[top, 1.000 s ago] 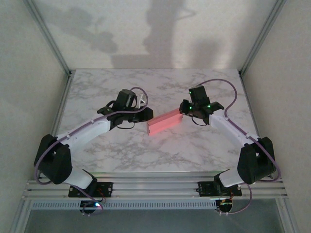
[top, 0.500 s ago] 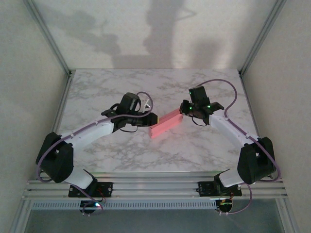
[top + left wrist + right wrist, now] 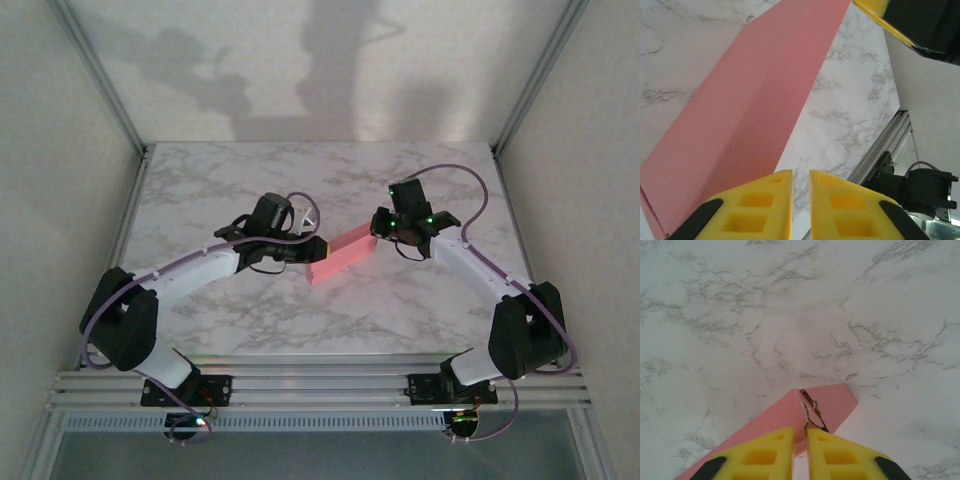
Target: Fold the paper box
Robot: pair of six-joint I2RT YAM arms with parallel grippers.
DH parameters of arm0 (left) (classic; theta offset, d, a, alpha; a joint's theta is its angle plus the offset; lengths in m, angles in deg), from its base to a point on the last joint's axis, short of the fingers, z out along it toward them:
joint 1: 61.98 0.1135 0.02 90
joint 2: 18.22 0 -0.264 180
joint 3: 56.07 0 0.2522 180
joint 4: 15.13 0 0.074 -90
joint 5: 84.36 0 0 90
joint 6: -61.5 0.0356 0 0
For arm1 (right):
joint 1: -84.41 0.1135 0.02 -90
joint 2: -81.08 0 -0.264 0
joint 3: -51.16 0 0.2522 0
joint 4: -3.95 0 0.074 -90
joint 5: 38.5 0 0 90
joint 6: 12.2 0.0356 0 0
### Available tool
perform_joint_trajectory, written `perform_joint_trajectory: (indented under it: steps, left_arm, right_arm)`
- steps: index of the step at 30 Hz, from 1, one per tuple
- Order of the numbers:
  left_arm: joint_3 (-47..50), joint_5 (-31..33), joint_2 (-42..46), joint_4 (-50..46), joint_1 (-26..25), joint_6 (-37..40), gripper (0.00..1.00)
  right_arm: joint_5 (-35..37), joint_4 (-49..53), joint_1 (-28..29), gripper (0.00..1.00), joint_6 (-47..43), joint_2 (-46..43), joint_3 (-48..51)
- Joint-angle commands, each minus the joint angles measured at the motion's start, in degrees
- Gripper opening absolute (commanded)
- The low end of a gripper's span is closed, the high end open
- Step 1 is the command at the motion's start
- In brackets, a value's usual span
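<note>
Marble table (image 3: 200, 190), pale walls (image 3: 60, 150) | right gripper (image 3: 377, 232) clamped on paper box (image 3: 345, 255) end | left gripper (image 3: 322, 245) closed, alongside

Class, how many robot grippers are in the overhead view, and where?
2. The left gripper is at the left end of the flat pink cardboard box; the right gripper is at its right end.

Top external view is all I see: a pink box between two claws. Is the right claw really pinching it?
Observer: Yes; the right wrist view shows the right gripper shut on a thin edge of the paper box.
Operator: And the left one?
Observer: The left gripper is almost closed beside the box; marble table shows through its narrow gap.
Operator: Is the box smooth?
Observer: No; a jagged seam runs in between the right gripper's fingers.
</note>
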Motion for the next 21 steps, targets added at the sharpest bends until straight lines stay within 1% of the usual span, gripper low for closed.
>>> perform_joint_trajectory:
  steps: [1, 7, 10, 13, 15, 18, 21]
  left_arm:
    - [2.3, 2.1, -1.2, -0.6, -0.5, 1.6, 0.17]
    - [5.4, 2.2, -0.6, 2.9, -0.8, 1.6, 0.17]
    - [5.8, 2.1, -0.5, 3.5, -1.1, 1.7, 0.17]
    - [5.7, 2.1, -0.6, 3.6, -1.4, 1.9, 0.17]
    - [5.6, 2.3, -0.8, 3.6, -1.7, 1.9, 0.17]
    - [5.5, 2.4, -0.9, 3.6, -1.9, 1.9, 0.17]
    - [5.6, 2.5, -0.9, 3.6, -1.9, 2.0, 0.17]
  right_arm:
    - [0.6, 2.1, -0.1, 0.15, -0.5, -0.6, 1.1]
    - [0.0, 3.5, -1.4, 0.20, -1.6, -2.4, 0.8]
    - [-2.8, 3.0, -2.9, 0.25, -2.4, -4.0, 0.7]
    - [-7.6, 1.4, -4.2, 0.26, -3.7, -6.1, 0.6]
    - [-11.0, -0.1, -5.0, 0.26, -4.1, -6.8, 0.6]
    - [-15.2, -2.9, -5.2, 0.19, -4.5, -6.8, 0.6]
    - [-16.0, -3.9, -5.3, 0.12, -4.8, -5.0, -0.2]
